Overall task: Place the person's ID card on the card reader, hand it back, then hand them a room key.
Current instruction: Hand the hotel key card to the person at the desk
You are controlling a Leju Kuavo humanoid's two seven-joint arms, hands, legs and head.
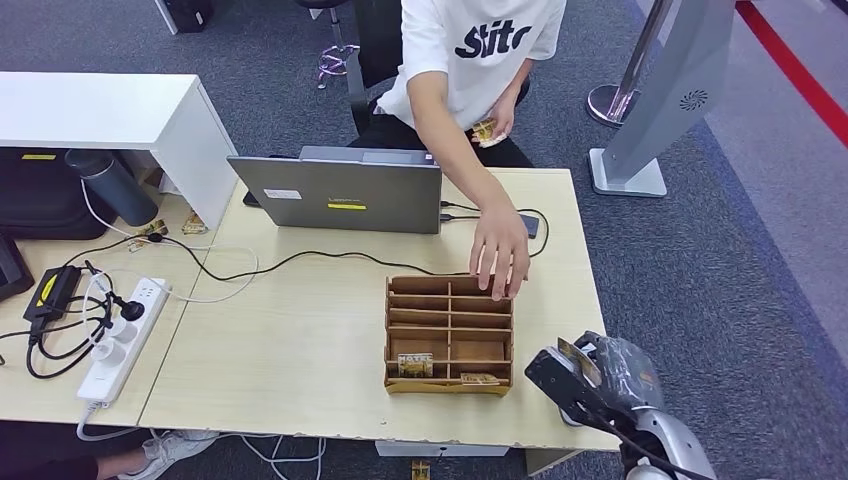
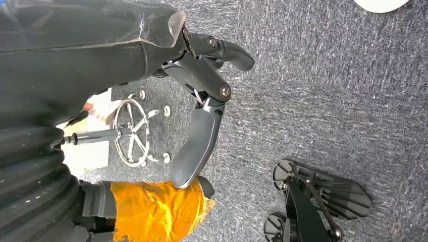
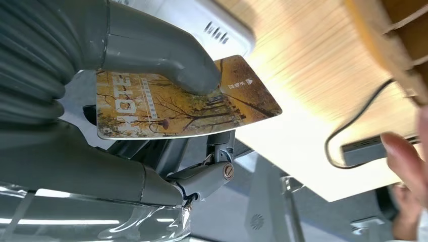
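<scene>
Room key (image 3: 181,103), a yellow card printed with autumn trees, sits pinched under the right hand's (image 1: 600,375) thumb, over the table near its right edge at four o'clock from the wooden organizer (image 1: 449,333). A person's hand (image 1: 500,255) hovers above the organizer's far rim. Left hand (image 2: 202,101) hangs over carpet, fingers loosely apart, holding nothing.

Head view high, facing down over table (image 1: 300,340); right wrist close, apparently sharing table edge; left wrist floorward.

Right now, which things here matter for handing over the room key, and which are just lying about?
Job:
right hand holding hotel key card
wooden card organizer
person's hand above its far edge

Lying about:
laptop
power strip
dark bottle
</scene>
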